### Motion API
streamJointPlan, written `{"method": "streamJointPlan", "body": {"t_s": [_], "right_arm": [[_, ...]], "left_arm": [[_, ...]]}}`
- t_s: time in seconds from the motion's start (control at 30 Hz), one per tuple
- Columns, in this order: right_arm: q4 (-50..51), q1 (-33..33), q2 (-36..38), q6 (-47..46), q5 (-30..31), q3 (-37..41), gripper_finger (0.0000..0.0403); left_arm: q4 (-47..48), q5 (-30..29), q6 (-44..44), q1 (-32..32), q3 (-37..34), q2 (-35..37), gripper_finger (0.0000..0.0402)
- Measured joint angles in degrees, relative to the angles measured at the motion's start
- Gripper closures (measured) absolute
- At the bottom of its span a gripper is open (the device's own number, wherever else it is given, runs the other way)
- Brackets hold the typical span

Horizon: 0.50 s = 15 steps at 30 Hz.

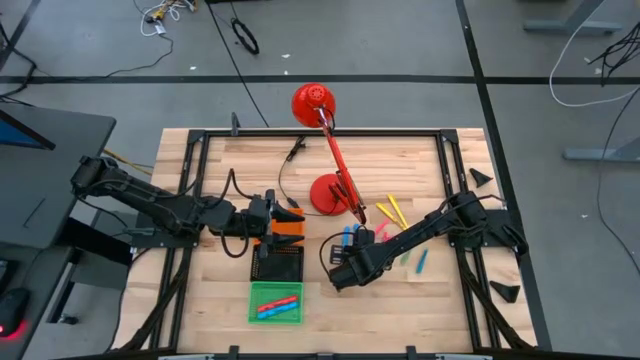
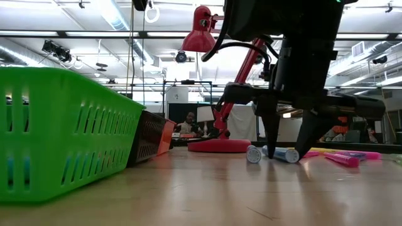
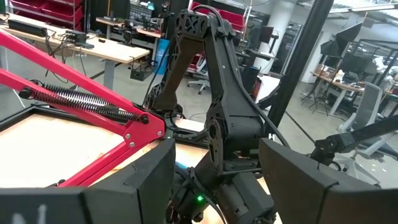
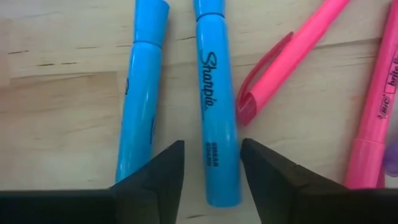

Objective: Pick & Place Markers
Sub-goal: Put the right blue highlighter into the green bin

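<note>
Two blue markers (image 4: 140,99) (image 4: 214,93) lie side by side on the wooden table, with pink markers (image 4: 292,59) beside them. My right gripper (image 4: 212,146) points steeply down, open. Its two fingers (image 2: 271,135) stand on either side of the blue marker printed "Sharpie", near one of its ends, tips close to the tabletop. Yellow markers (image 1: 395,210), pink, green and blue ones lie scattered under the right arm. My left gripper (image 1: 292,213) hovers level and open over the orange tray (image 1: 287,229), with nothing between its fingers.
A red desk lamp stands on its base (image 1: 328,193) just beyond the markers, its arm slanting over them. The black tray (image 1: 277,262) and the green tray (image 1: 275,302), which holds blue and red markers, sit in a row toward the near edge.
</note>
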<state>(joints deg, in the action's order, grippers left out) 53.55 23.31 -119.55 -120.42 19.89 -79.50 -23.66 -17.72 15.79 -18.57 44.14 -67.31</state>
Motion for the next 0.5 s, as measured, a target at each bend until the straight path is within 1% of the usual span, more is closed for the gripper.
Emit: {"method": "streamJointPlan", "body": {"t_s": [0.33,0.4,0.5], "right_arm": [[1.6,0.9,-0.1,-0.5,-1.9,0.0,0.0335],[1.7,1.4,-0.1,-0.9,-2.0,0.0,0.0345],[2.2,2.4,0.4,-1.8,-3.0,0.1,0.0346]], "left_arm": [[0.0,0.0,0.1,0.0,0.0,0.0,0.0165],[0.0,0.0,0.2,0.0,0.0,0.0,0.0165],[0.0,0.3,0.4,0.0,0.0,0.0,0.0165]]}}
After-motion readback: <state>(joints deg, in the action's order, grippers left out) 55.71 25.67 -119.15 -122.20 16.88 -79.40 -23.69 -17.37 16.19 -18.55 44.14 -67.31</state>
